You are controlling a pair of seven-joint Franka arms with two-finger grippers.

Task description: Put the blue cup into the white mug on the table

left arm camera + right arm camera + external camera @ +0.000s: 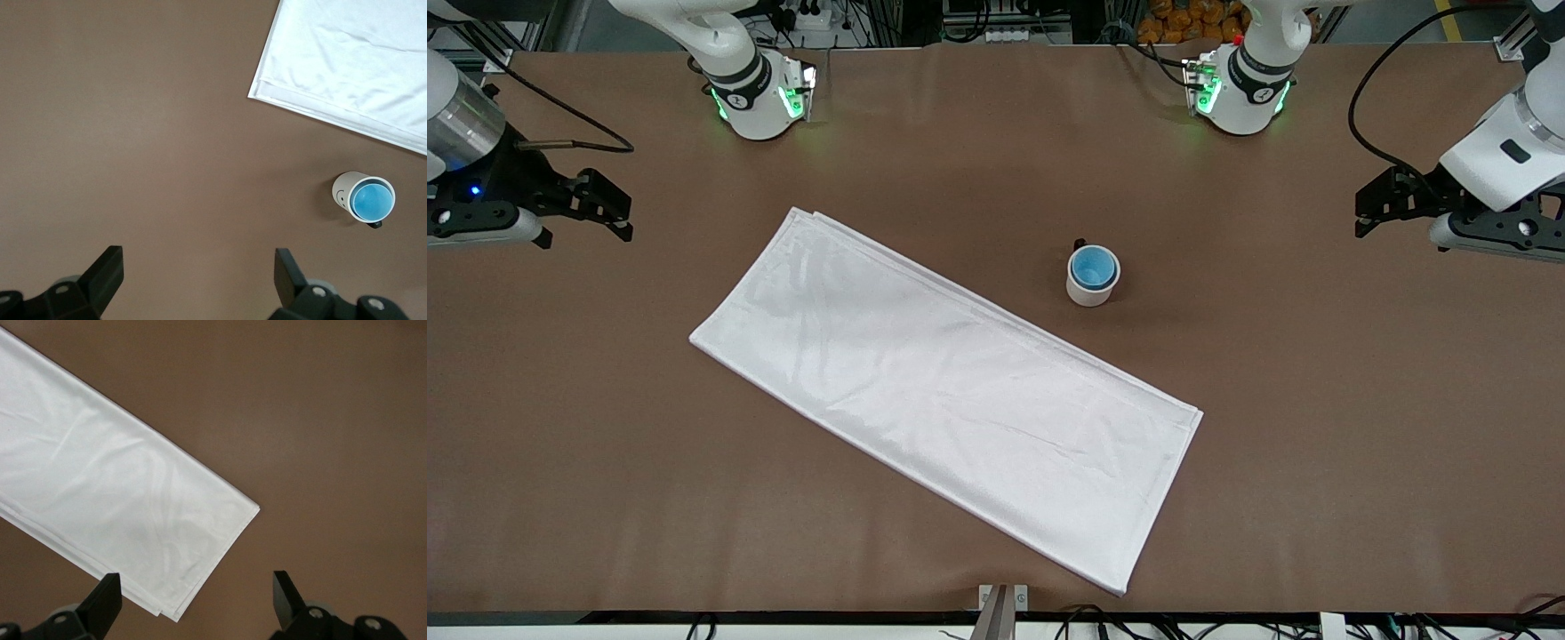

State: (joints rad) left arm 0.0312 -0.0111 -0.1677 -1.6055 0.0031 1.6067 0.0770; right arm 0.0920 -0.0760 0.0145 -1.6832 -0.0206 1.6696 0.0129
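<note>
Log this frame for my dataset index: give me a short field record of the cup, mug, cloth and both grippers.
blue cup: upright inside the white mug
white mug: standing on the table, small black handle, apart from the cloth
white folded cloth: flat, nearer the front camera than the mug
left gripper: open, empty, waits at its end of the table
right gripper: open, empty, waits at its end

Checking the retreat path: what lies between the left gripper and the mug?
Only bare table, as the front view shows. The left gripper hangs open toward its end; the mug holds the blue cup.
</note>
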